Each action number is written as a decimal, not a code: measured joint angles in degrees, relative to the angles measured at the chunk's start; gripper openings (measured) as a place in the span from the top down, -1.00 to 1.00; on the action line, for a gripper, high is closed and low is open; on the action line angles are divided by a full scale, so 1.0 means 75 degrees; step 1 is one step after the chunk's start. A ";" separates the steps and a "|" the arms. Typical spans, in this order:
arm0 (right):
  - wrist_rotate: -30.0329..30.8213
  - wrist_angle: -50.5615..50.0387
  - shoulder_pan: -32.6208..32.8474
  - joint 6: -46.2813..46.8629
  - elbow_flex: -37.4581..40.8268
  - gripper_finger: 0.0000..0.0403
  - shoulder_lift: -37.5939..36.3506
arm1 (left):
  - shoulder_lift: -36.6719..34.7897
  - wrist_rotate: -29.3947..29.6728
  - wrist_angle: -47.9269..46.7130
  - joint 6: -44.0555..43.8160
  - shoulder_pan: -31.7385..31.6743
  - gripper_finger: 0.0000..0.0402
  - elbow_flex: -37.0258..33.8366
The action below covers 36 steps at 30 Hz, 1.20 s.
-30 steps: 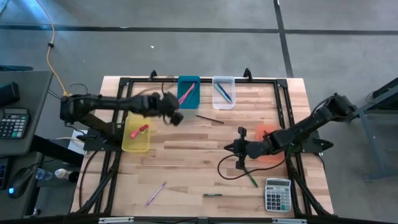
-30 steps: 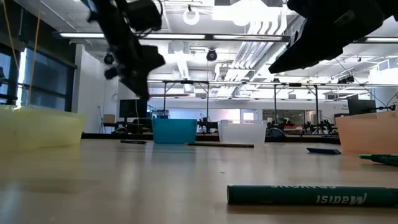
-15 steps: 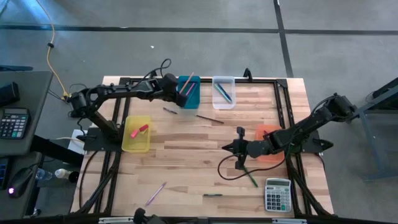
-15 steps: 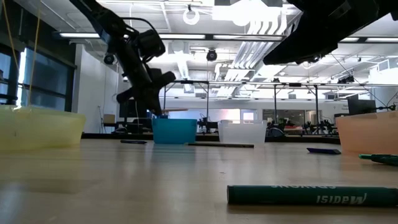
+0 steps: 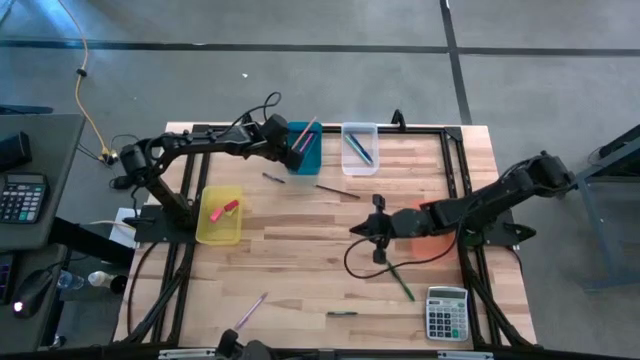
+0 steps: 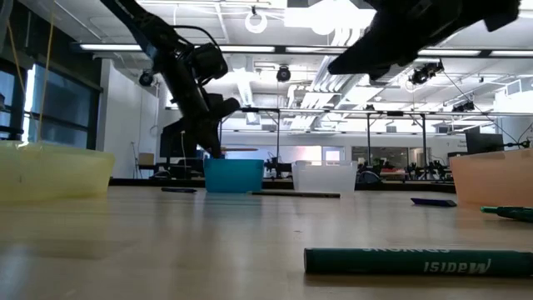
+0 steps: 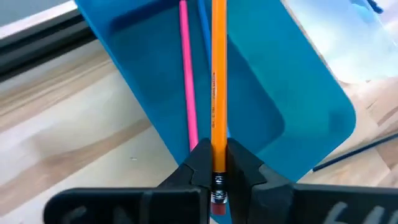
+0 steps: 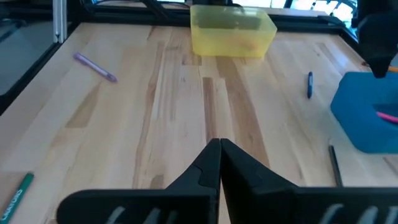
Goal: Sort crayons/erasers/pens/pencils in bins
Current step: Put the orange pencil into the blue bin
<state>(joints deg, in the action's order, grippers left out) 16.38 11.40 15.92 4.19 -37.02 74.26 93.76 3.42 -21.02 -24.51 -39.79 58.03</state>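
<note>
My left gripper is over the teal bin at the far edge, shut on an orange pencil. The bin holds a pink stick. The clear bin stands to the right of the teal one and holds blue sticks. The yellow bin holds a red eraser. My right gripper is shut and empty above mid-table, just left of the orange bin, which its arm partly covers. My left gripper pinches the orange pencil near its eraser end between its two fingers. The pencil runs straight out ahead of the fingers, along them. It is lifted clear and reaches out over the teal bin.
A grey calculator lies at the near right. Green crayons and a purple crayon lie near the front edge. A dark pen and a short blue piece lie near the teal bin.
My left gripper has gone toward the far edge with the orange pencil, from beside the teal bin's near corner to over the bin. My right gripper has gone a little toward the table's left and far edges, staying shut.
</note>
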 joint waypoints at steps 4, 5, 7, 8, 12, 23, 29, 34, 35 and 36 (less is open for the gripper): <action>-0.0364 -0.0213 -0.0258 -0.0106 -0.0209 1.00 0.0000 | 0.0006 -0.0068 0.0007 -0.0093 0.0000 0.97 0.0094; -0.0412 -0.0257 -0.0290 -0.0109 -0.0237 1.00 0.0000 | 0.0003 -0.0122 -0.0007 -0.0118 0.0000 0.96 0.0094; -0.0432 -0.0325 -0.0328 -0.0138 -0.0271 1.00 0.0000 | 0.0003 -0.0162 -0.0103 -0.0238 0.0000 0.94 0.0094; -0.0431 -0.0328 -0.0329 -0.0165 -0.0271 1.00 0.0000 | 0.0006 -0.0169 -0.0133 -0.0252 0.0000 0.93 0.0094; -0.0445 -0.0345 -0.0326 -0.0170 -0.0271 1.00 0.0000 | 0.0005 -0.0169 -0.0145 -0.0398 0.0000 0.92 0.0094; -0.0446 -0.0345 -0.0326 -0.0287 -0.0271 1.00 0.0000 | 0.0153 -0.0190 -0.0057 -0.0734 0.0009 0.91 0.0092; -0.0444 -0.0345 -0.0326 -0.0290 -0.0271 1.00 0.0000 | 0.0487 -0.0121 0.0170 -0.0884 0.0050 0.94 0.0088; -0.0443 -0.0345 -0.0326 -0.0372 -0.0271 1.00 0.0000 | 0.0548 0.0030 0.0209 -0.0888 0.0118 0.88 0.0088; -0.0443 -0.0345 -0.0326 -0.0400 -0.0271 1.00 0.0000 | 0.0548 0.0039 0.0210 -0.0911 0.0118 0.86 0.0088; -0.0443 -0.0345 -0.0326 -0.0411 -0.0271 1.00 0.0000 | 0.0548 0.0044 0.0206 -0.0920 0.0114 0.85 0.0088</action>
<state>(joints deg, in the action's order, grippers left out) 13.06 8.82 13.47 1.11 -39.05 74.26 97.86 3.75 -19.48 -31.40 -38.94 58.70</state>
